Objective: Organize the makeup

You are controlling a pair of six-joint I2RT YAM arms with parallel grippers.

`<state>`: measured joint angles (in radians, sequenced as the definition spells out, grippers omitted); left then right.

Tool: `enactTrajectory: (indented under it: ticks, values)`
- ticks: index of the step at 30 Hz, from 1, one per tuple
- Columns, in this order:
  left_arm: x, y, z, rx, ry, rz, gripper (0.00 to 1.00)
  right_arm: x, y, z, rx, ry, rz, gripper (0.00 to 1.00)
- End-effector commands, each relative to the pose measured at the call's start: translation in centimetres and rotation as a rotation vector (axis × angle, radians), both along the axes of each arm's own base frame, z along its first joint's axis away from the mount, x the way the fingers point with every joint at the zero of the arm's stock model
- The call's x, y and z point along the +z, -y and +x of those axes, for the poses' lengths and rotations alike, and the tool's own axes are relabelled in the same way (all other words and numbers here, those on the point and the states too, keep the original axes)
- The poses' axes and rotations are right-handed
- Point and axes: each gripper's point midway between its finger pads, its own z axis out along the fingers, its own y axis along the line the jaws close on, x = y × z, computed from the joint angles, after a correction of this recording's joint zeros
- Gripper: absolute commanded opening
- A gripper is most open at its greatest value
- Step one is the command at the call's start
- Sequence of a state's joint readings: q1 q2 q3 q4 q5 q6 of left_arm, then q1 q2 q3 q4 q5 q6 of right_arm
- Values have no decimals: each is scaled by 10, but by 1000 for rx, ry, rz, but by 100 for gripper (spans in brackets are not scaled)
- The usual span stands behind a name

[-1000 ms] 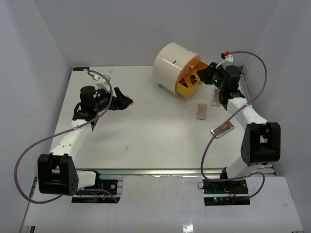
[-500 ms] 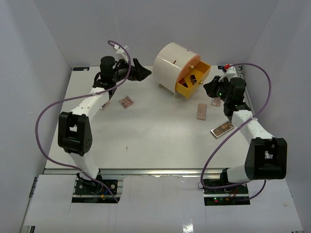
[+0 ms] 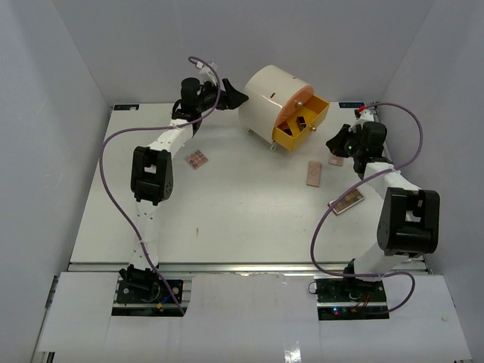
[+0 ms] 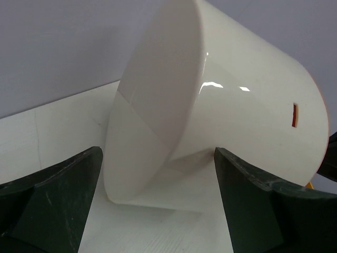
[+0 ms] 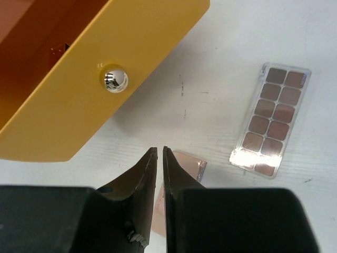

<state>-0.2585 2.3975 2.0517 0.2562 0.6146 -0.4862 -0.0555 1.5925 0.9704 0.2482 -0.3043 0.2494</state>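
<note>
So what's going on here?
Makeup sorting, partway. The left gripper, open, faces the back of the cream drawer box. The right gripper is shut on nothing, above a small palette beside the open yellow drawer. Three more palettes lie loose on the table.

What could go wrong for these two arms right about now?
The open left pincer sits close to the cream box; pushing on could slide or tip it. The shut right pincer hangs beside the open yellow drawer and over a small palette; it could bump the drawer or scrape the palette.
</note>
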Motion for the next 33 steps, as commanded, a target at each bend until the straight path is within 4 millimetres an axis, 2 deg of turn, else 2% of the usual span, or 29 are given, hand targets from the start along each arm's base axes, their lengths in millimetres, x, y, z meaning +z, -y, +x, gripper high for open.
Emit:
enactTrajectory:
  ticks: [1, 5, 7, 9, 11, 14, 16, 19, 23, 25, 30, 33]
  values:
    - [47, 19, -11, -81, 104, -85, 98, 13, -8, 26, -5, 17, 24, 15]
    - [36, 33, -23, -161, 88, -79, 98, 15, -22, 50, 20, 24, 24, 15]
    - [32, 35, -28, -188, 80, -75, 98, 5, -43, 57, 61, 1, 22, 16]
    - [26, 37, -33, -211, 66, -72, 97, 18, -60, 70, 95, 29, 25, 16]
    - [24, 38, -37, -234, 60, -68, 97, 22, -73, 84, 125, 42, 32, 17]
    - [22, 41, -42, -257, 57, -59, 97, 31, -100, 92, 190, 75, 50, 19]
    - [19, 43, -44, -265, 58, -47, 97, 34, -110, 94, 213, 91, 67, 21]
    - [15, 43, -47, -274, 60, -34, 97, 34, -116, 102, 224, 95, 84, 25]
    - [8, 44, -50, -280, 43, -31, 97, 31, -121, 110, 243, 93, 104, 36]
    - [6, 43, -51, -271, 39, -28, 97, 30, -121, 109, 244, 100, 110, 37]
    - [8, 38, -46, -231, 33, -30, 98, 25, -108, 91, 261, 131, 89, 40]
    - [16, 34, -42, -209, 34, -50, 98, 23, -100, 76, 311, 152, 81, 40]
